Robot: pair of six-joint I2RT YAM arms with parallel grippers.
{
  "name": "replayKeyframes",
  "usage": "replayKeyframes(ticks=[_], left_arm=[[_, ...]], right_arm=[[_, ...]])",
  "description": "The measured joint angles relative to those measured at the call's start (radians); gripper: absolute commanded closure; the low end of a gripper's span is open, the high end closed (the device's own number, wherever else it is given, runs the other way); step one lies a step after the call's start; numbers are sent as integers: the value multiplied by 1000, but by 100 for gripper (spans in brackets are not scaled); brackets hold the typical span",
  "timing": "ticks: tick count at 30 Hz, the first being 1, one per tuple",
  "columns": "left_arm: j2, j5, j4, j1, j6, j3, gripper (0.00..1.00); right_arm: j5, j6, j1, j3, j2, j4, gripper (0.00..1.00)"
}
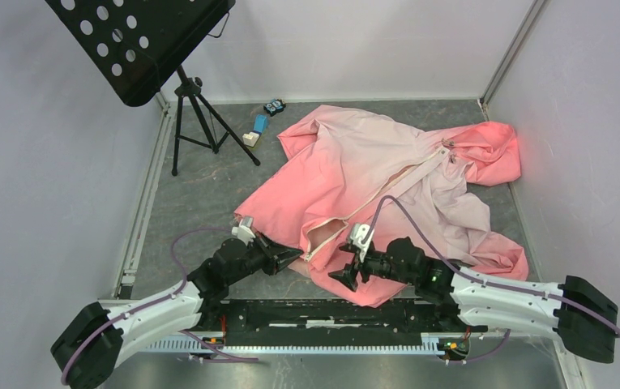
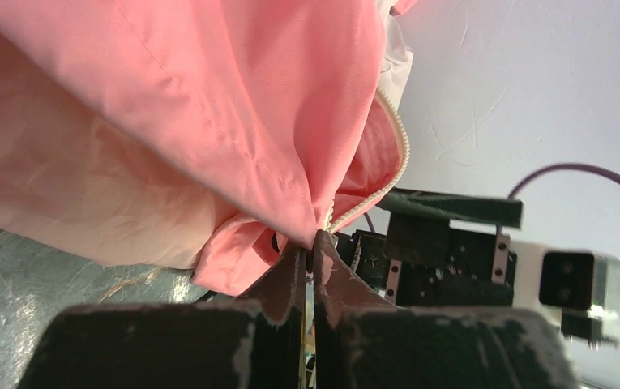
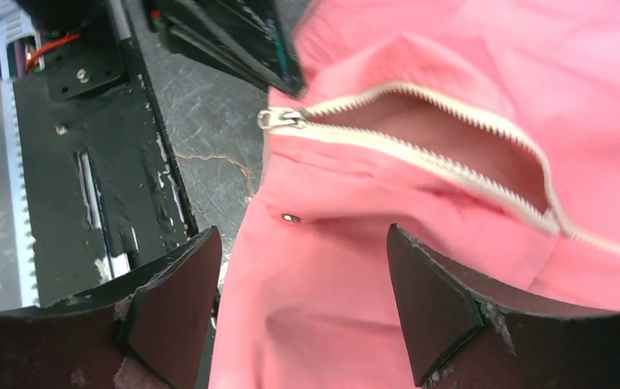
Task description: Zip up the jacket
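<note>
The jacket (image 1: 355, 162) is lying crumpled on the grey table (image 1: 201, 203), with its cream zipper (image 1: 408, 181) gaping near the hem. The left gripper (image 1: 294, 254) is pinching the jacket's hem by the zipper's bottom end, fingers squeezed together on fabric. The right gripper (image 1: 345, 277) is hovering over the jacket's near edge, fingers spread wide. The metal slider (image 3: 280, 119) is sitting at the jacket's hem.

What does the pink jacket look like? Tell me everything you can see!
The jacket is thin, crinkly fabric, coral fading to pale pink, lying crumpled on the grey table, hood at the far right. A cream zipper runs down its front; the metal slider sits at the hem, teeth gaping beyond it. The left gripper pinches the hem there. The right gripper is open above the fabric.
</note>
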Motion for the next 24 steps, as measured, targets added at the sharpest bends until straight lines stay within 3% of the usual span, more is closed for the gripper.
replayKeyframes(ticks=[3,6,11,17,21,24], left_arm=[[-7,0,0,0,1,0,98],[-28,1,-1,0,1,0,98],[-66,3,-3,0,1,0,98],[-106,0,-16,0,0,0,98],[-129,0,-33,0,0,0,98],[-143,0,-50,0,0,0,98]], right_arm=[[14,-127,51,25,-5,-2,22],[10,-227,70,63,19,15,17],[0,-372,117,-3,63,288,20],[60,-572,205,-72,250,584,29],[77,-696,231,-72,380,765,44],[84,-741,243,-71,459,853,47]])
